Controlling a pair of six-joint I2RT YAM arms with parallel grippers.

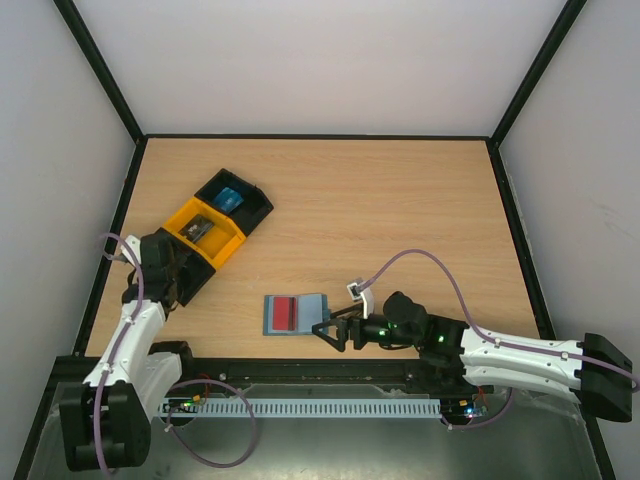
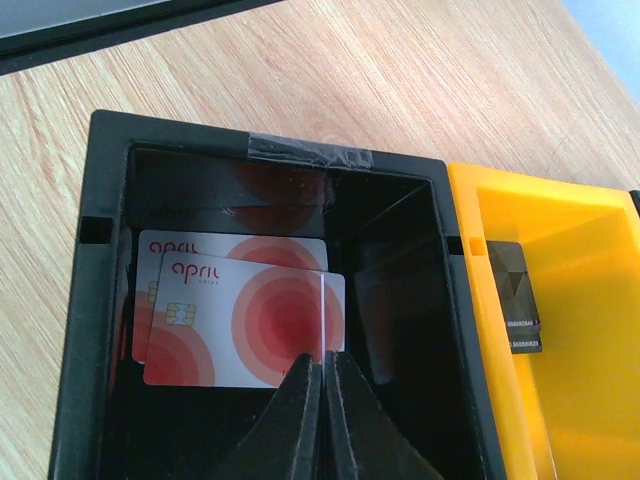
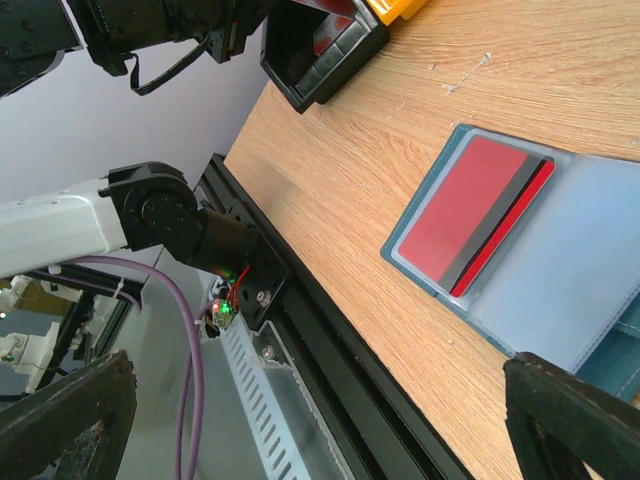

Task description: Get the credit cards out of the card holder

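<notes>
The blue-grey card holder (image 1: pixel 296 314) lies open on the table near the front edge. One slot holds a red card with a grey stripe (image 3: pixel 470 215); the holder also shows in the right wrist view (image 3: pixel 575 290). My right gripper (image 1: pixel 335 332) is open and empty, just right of the holder; in its own view (image 3: pixel 315 400) the fingertips (image 3: pixel 575 415) are wide apart. My left gripper (image 2: pixel 325 375) is shut on a white card seen edge-on (image 2: pixel 324 315), inside a black tray (image 2: pixel 100 300). Two white cards with red circles (image 2: pixel 240 330) lie below it. A dark grey card (image 2: pixel 515 300) lies in the yellow tray (image 2: pixel 580 250).
A row of trays, black (image 1: pixel 235 200), yellow (image 1: pixel 205 235) and black, runs diagonally at the table's left. The left arm (image 1: pixel 160 260) hangs over the nearest tray. The black front rail (image 3: pixel 330 330) and a cable duct lie just below the holder.
</notes>
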